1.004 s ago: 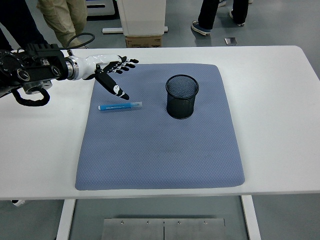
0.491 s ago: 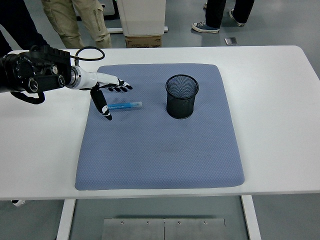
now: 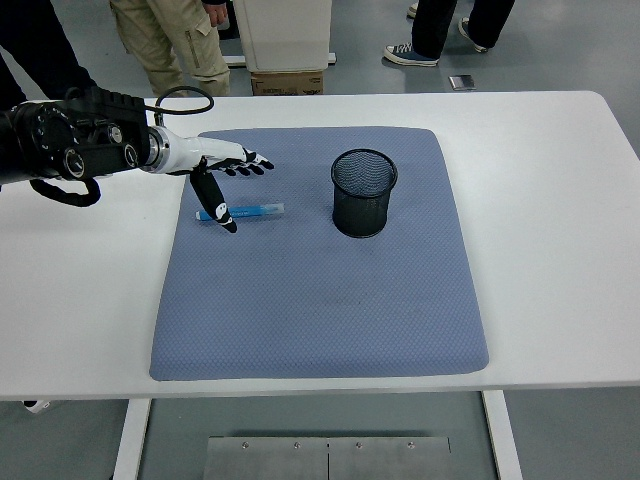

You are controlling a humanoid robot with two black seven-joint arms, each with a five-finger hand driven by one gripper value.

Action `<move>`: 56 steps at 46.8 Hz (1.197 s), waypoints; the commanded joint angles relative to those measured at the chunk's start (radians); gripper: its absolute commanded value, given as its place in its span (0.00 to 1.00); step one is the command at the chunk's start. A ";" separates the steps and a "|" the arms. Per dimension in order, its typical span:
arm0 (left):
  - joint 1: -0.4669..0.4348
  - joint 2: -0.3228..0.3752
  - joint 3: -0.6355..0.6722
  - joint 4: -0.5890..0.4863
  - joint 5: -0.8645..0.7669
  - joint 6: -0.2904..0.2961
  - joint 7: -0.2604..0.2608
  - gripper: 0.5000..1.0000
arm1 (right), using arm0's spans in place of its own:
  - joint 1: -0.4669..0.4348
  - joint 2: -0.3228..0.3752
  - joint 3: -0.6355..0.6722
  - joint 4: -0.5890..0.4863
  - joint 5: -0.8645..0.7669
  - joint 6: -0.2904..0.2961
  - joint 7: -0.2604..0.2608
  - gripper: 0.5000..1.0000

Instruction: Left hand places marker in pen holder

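A blue marker [image 3: 245,212] lies flat on the grey-blue mat [image 3: 320,300], left of a black mesh pen holder [image 3: 364,192] that stands upright. My left hand [image 3: 228,178] hovers over the marker's left end, fingers spread and holding nothing, thumb pointing down beside the marker's left tip. The black left forearm [image 3: 70,150] comes in from the left edge. The right arm is out of sight.
The mat covers the middle of the white table [image 3: 560,200]. People's legs [image 3: 170,45] stand behind the table's far edge, next to a white unit and a cardboard box [image 3: 288,82].
My left hand swung in from the mat's upper left to above the marker's left end, the thumb dropping down beside it. Marker and holder have not moved.
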 commanded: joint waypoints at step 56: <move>-0.047 -0.054 -0.037 0.000 0.270 -0.081 0.115 1.00 | 0.000 0.000 0.000 0.000 0.000 0.000 0.000 1.00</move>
